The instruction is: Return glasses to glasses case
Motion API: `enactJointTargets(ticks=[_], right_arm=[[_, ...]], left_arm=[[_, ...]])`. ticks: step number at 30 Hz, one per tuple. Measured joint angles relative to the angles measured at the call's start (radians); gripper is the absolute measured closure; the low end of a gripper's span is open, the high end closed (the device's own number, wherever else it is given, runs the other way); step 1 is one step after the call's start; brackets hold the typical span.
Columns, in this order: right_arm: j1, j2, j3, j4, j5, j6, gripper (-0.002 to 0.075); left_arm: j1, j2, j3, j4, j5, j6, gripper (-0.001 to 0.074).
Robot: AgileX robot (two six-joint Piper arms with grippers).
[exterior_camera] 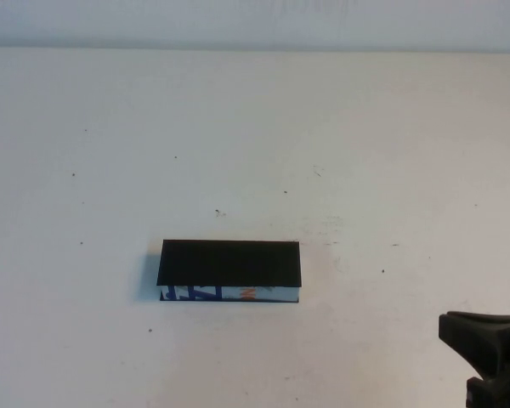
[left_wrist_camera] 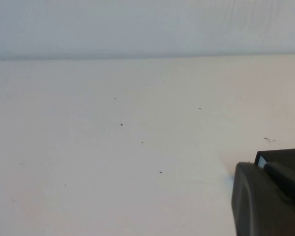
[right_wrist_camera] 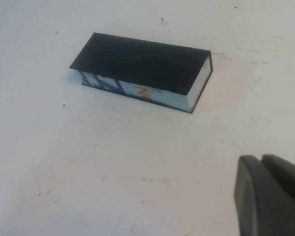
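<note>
The glasses case [exterior_camera: 229, 265] lies closed on the white table [exterior_camera: 255, 127], near the middle. Its black lid is down and its white front side with blue and orange print faces me. It also shows in the right wrist view [right_wrist_camera: 140, 64], and one corner shows in the left wrist view [left_wrist_camera: 285, 156]. The glasses are out of view. My right gripper [exterior_camera: 483, 338] is shut and empty, low at the front right, well to the right of the case; it also shows in its wrist view [right_wrist_camera: 262, 161]. My left gripper [left_wrist_camera: 261, 167] is shut and empty, left of the case and outside the high view.
The table carries only small dark specks and faint marks. Its far edge [exterior_camera: 255, 48] meets a pale wall.
</note>
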Motion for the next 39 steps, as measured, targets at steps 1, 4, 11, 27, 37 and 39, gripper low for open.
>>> enactJointTargets(ticks=[1,4,11,27,37,39], right_arm=[[0.0,0.0,0.002,0.004,0.003,0.0,0.0737],[0.0,0.0,0.006,0.006,0.017,0.0,0.0737],[0.0,0.0,0.006,-0.017,-0.038,0.0,0.0737],[-0.528,-0.508,0.409,-0.212,-0.283,0.028,0.0737],[-0.577,-0.734,0.446,-0.164,0.004,0.013,0.0737],[-0.577,-0.734,0.446,-0.16,0.043,0.011,0.0737]], left_arm=[[0.0,0.0,0.0,0.0,-0.001,0.0,0.0736],[0.0,0.0,0.002,0.0,-0.002,0.0,0.0736],[0.0,0.0,0.002,0.0,-0.005,0.0,0.0735],[0.0,0.0,0.002,0.0,-0.02,0.0,0.0735],[0.0,-0.002,0.002,0.0,-0.02,0.0,0.0735],[0.0,-0.002,0.002,0.0,-0.02,0.0,0.0736]])
